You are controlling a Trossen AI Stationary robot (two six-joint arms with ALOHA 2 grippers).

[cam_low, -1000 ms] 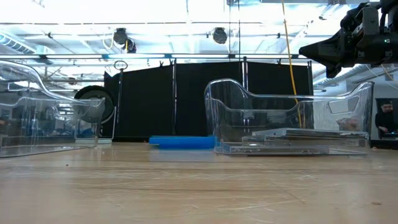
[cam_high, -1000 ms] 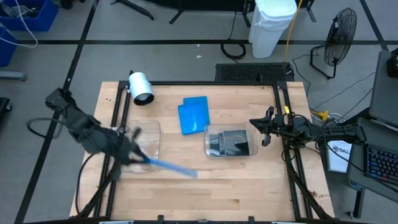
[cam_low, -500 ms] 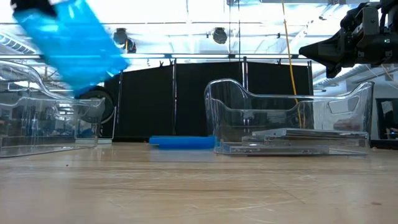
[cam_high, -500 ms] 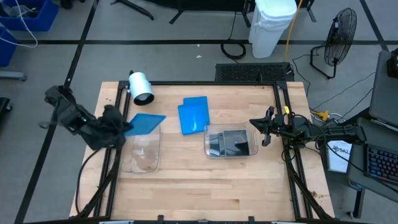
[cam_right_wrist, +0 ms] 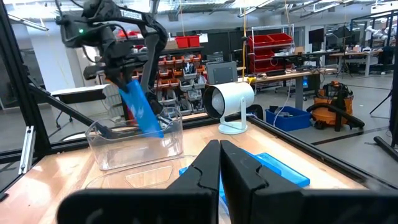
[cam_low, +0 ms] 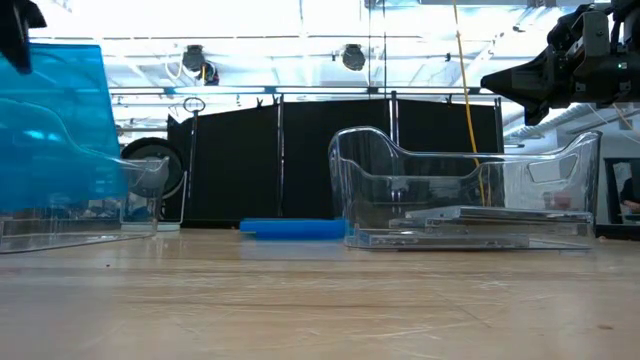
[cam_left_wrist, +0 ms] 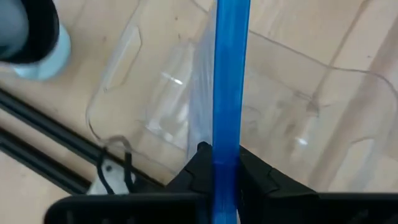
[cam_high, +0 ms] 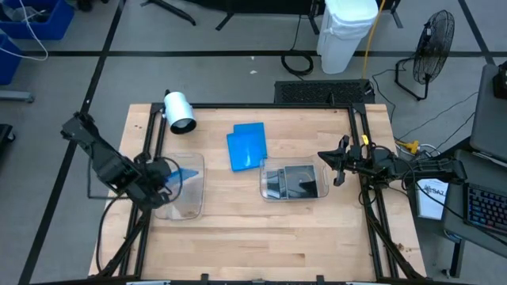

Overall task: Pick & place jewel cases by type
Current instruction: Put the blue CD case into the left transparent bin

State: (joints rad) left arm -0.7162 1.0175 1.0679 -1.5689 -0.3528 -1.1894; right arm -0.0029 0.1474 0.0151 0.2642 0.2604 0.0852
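Left gripper (cam_high: 162,176): closed edge-on around a blue jewel case (cam_high: 184,176), its fingers (cam_left_wrist: 199,163) pinching the case's edge; it hangs above the empty clear tray.
Held case: tilted steeply, almost on edge, its lower part dipping between the tray's walls; I cannot tell whether it touches the tray floor.
Empty clear tray (cam_high: 181,207): near the worktop's left edge, about midway between front and back.
Right gripper (cam_high: 339,162): fingers pressed together with nothing between them, waiting above the worktop's right edge, just beside the second tray.
Second clear tray (cam_high: 295,197): right of centre on the worktop, with dark translucent jewel cases (cam_high: 291,182) lying flat inside it.
Loose blue cases (cam_high: 247,146): a small stack lying flat on the worktop (cam_high: 269,237), between the two trays and nearer the back edge.
White cylinder on a stand (cam_high: 179,112): near the back left corner.
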